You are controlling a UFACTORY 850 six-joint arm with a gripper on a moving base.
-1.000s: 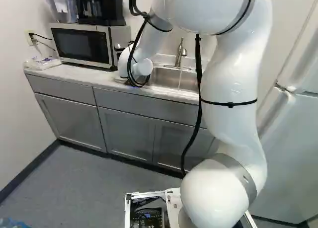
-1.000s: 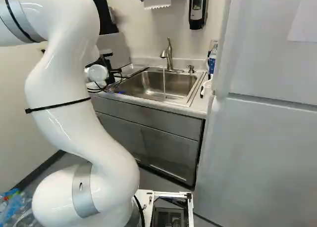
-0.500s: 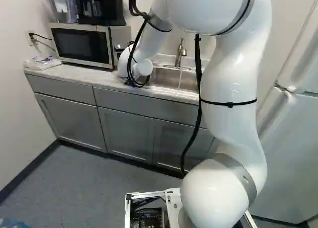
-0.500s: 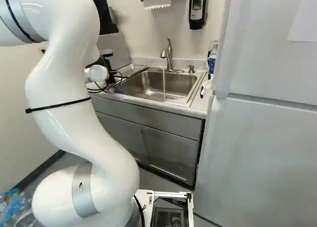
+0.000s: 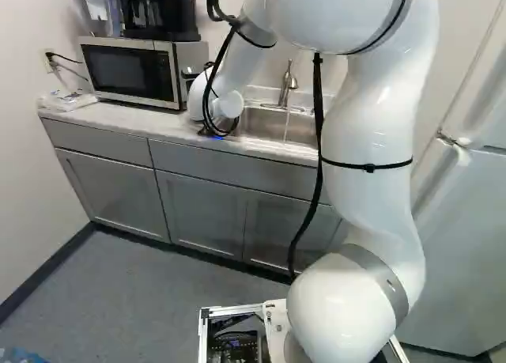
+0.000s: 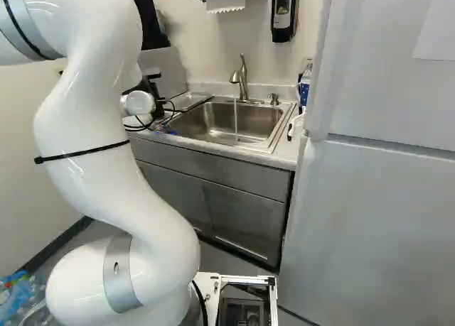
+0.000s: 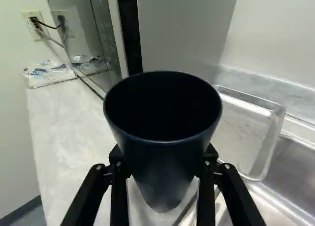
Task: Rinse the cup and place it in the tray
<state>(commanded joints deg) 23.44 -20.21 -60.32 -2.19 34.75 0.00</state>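
Low over the counter at the sink's left side is my gripper [image 5: 215, 130], mostly hidden behind the wrist in the left base view. In the wrist view the gripper [image 7: 162, 172] is shut on a dark navy cup [image 7: 165, 159], one finger against each side. The cup's mouth faces up and toward the camera; whether its base touches the counter I cannot tell. Beside the cup lies a shallow metal tray [image 7: 241, 135], at the sink's edge. Water [image 6: 236, 120] runs from the faucet [image 6: 243, 77] into the sink [image 6: 206, 131].
The microwave [image 5: 130, 72] stands on the counter [image 5: 118, 119], close past the cup. A plastic-wrapped packet [image 7: 49, 72] lies at the far wall. A soap dispenser [image 6: 283, 13] hangs above the sink, and a white refrigerator [image 6: 377, 198] stands right of the counter.
The arm has shifted very slightly against its lowest joint, its wrist staying beside the sink. The base has not moved, and the water keeps running.
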